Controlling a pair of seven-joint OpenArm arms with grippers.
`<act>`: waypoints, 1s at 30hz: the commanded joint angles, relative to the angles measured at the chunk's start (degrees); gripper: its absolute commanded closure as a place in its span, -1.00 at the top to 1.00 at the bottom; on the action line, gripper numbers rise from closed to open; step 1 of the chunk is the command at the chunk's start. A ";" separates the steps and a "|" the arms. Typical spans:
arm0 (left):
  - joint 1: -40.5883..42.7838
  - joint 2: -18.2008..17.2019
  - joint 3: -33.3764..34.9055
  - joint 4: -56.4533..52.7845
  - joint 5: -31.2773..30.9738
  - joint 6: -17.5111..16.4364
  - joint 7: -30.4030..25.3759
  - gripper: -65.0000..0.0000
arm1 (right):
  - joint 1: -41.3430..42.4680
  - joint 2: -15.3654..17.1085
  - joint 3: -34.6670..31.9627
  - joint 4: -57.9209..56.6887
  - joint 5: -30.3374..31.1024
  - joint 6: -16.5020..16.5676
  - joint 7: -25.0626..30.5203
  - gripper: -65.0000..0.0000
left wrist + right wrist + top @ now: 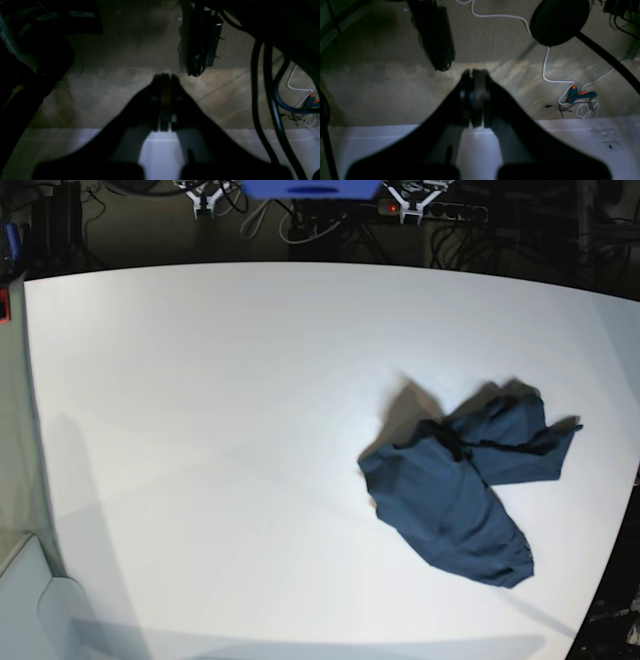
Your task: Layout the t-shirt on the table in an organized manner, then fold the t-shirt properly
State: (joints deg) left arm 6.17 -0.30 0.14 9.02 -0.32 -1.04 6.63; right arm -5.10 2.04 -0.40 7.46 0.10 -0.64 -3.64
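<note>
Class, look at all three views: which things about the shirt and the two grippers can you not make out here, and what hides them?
- t-shirt, base view: crumpled; sleeves and neck label hidden in its own folds.
- left gripper, right gripper: dark and blurred in the wrist views, at the top edge of the base view.
- table: its near edge is cut off by the frame.

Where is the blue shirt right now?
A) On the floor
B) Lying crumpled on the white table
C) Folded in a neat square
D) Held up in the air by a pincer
B: the dark navy-blue cloth t-shirt lies bunched on the big white table, with no pincer near it.
</note>
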 commanded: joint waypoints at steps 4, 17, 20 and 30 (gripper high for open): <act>0.37 -0.10 -0.01 0.17 -0.08 0.47 -0.08 -0.99 | -0.39 0.11 0.01 0.32 0.39 0.95 -0.01 -1.00; 2.84 -0.19 0.08 5.80 -0.08 0.47 0.27 -0.99 | -4.52 0.11 0.01 8.23 0.39 0.95 -0.71 -1.00; 2.84 -0.19 0.08 5.80 -0.08 0.47 0.27 -0.99 | -4.52 0.11 0.01 8.23 0.39 0.95 -0.71 -1.00; 5.21 -1.51 -0.01 6.41 -0.08 0.47 0.27 -0.99 | -6.54 0.29 0.01 8.58 0.39 0.95 -0.62 -1.00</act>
State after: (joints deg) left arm 10.87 -1.19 0.16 15.38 -0.34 -1.04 6.61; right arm -10.96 2.07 -0.40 16.08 0.32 -0.62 -4.27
